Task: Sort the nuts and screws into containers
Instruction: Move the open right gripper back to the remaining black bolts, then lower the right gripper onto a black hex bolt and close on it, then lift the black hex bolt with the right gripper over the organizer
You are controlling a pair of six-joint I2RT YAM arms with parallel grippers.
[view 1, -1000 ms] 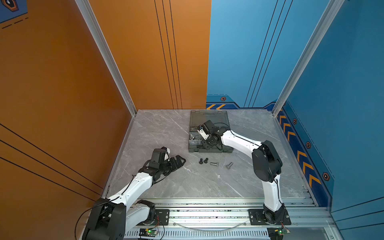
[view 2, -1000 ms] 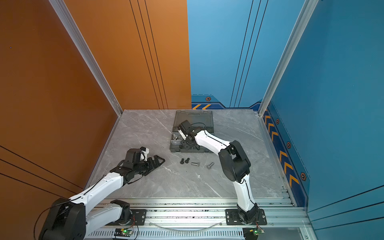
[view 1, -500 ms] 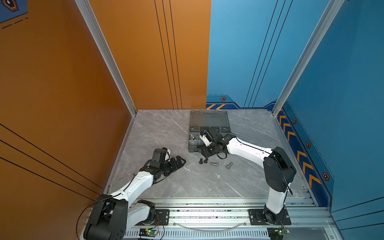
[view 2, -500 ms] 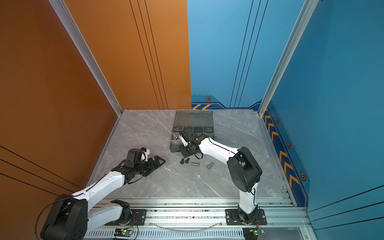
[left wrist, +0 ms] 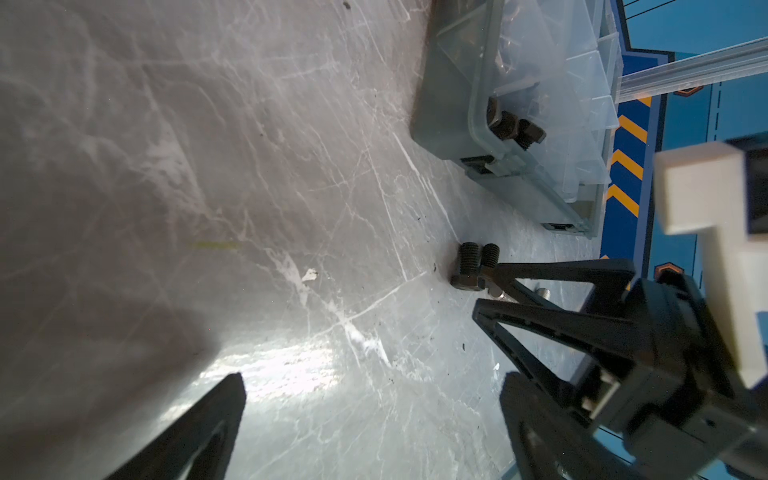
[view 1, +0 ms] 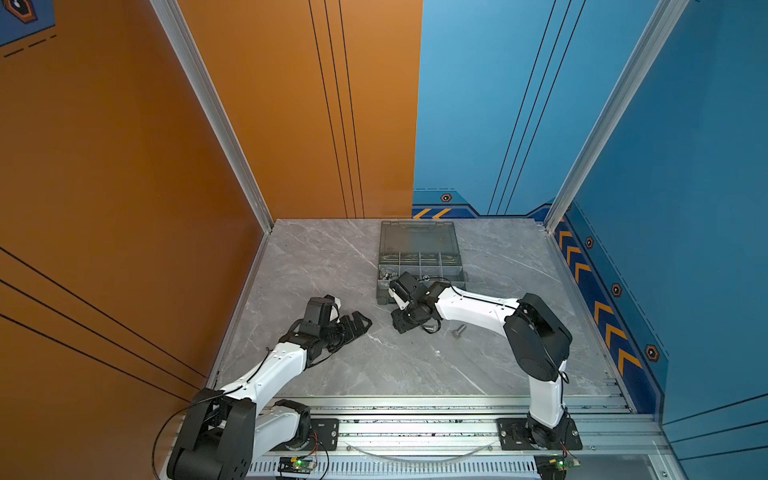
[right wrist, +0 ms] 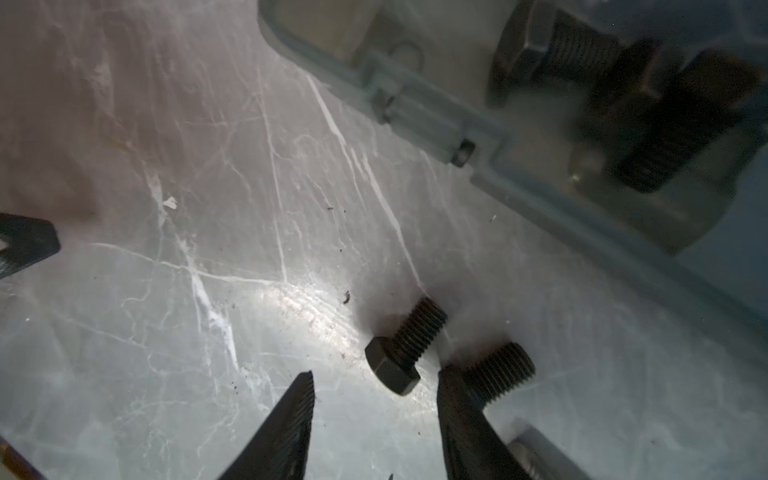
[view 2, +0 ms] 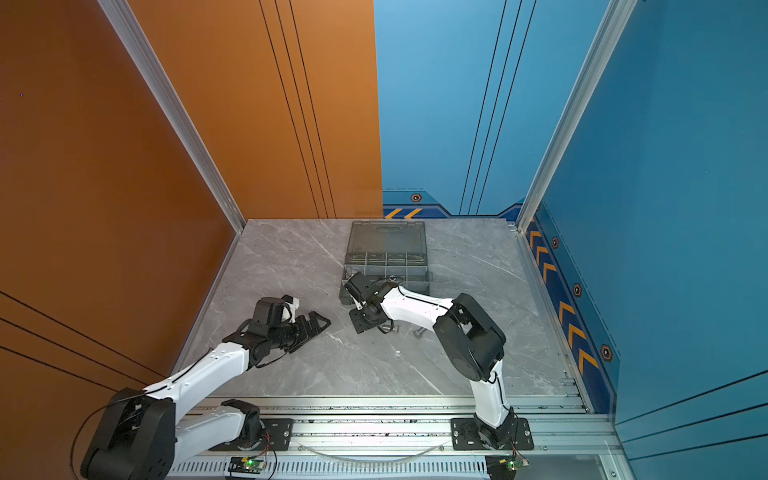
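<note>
Black bolt [right wrist: 405, 347] lies between right gripper [right wrist: 376, 374] tips.
Jaws parted, empty; its axis slants ahead; second bolt [right wrist: 498, 368] just outside the jaws; left gripper [view 1: 357, 326] farther, open wide.

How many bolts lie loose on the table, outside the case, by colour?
Black bolts: 2
Silver bolts: 2
Total: 4

Both top views are bright, even and sharp. Each wrist view shows white glare on the marble desk [right wrist: 291, 299] — corners dim — and the right wrist view's organiser case [right wrist: 415, 108] is blurred.
</note>
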